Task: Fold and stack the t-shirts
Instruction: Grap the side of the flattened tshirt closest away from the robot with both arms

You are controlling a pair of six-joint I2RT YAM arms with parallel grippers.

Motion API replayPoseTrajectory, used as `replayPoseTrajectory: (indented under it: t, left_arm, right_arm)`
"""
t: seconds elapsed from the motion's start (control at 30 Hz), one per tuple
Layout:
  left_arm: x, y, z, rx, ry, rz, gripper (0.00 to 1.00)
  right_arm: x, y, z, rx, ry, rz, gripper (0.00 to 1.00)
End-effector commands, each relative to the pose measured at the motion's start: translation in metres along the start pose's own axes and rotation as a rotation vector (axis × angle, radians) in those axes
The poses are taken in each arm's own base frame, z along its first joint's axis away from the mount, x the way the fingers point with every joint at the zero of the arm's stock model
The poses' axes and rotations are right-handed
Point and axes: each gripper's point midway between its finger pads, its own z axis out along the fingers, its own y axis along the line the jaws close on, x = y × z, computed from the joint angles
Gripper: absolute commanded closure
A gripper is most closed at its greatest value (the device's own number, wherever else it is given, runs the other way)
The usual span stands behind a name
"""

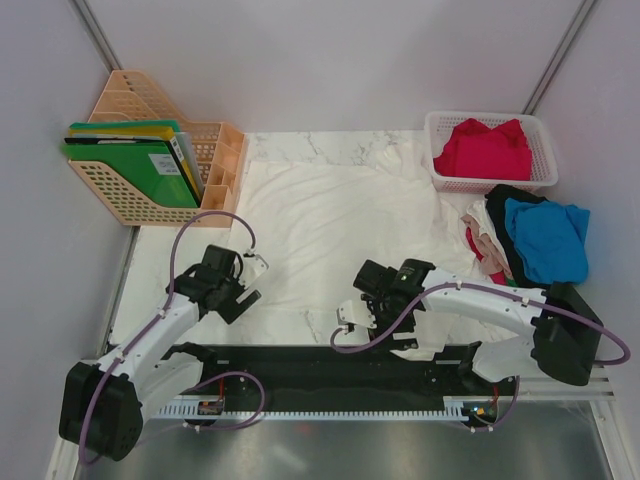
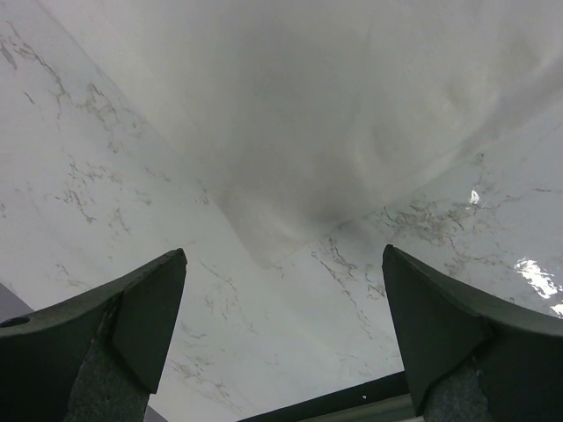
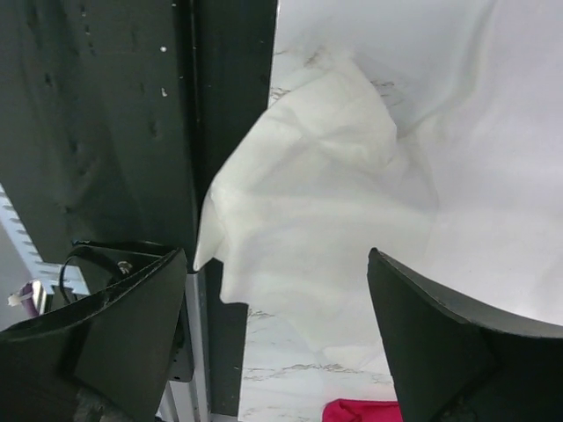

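A large white t-shirt (image 1: 330, 225) lies spread flat on the marble table. My left gripper (image 1: 252, 280) is open and empty above the shirt's near left edge. In the left wrist view its fingers (image 2: 149, 308) stand wide apart, and the gripper (image 2: 283, 253) hangs over bare marble just short of a shirt corner (image 2: 281, 202). My right gripper (image 1: 345, 322) is open and empty near the shirt's near hem. In the right wrist view the gripper (image 3: 277, 255) is above a crumpled white fold (image 3: 308, 220) that laps over the table's front edge. A red shirt (image 1: 485, 150) lies in the basket. Blue (image 1: 548, 240), black, beige and red shirts are piled at the right.
A white mesh basket (image 1: 545, 175) stands at the back right. A peach rack (image 1: 130, 205) with green folders (image 1: 135, 170) stands at the back left. The black base rail (image 1: 300, 365) runs along the near edge, and shows in the right wrist view (image 3: 114, 132).
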Motion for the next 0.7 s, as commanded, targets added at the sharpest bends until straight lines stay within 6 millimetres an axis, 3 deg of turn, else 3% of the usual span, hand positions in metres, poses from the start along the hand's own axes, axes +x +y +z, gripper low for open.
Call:
replayPoseTrajectory:
  t: [0.0, 0.4, 0.57, 0.67]
  left_arm:
    - [-0.015, 0.017, -0.005, -0.061, -0.038, -0.044, 0.00]
    - [-0.013, 0.018, -0.002, -0.069, -0.032, -0.040, 0.00]
    - [-0.011, 0.019, -0.002, -0.079, -0.033, -0.038, 0.00]
    - [-0.010, 0.018, -0.001, -0.078, -0.034, -0.036, 0.00]
  right_arm:
    - [-0.008, -0.014, 0.007, 0.080, -0.036, -0.008, 0.09]
    - [-0.010, -0.015, 0.060, 0.038, -0.044, 0.037, 0.14]
    - [-0.010, -0.012, 0.061, 0.032, -0.051, 0.052, 0.18]
    - [-0.007, -0.011, 0.060, 0.037, -0.047, 0.055, 0.29]
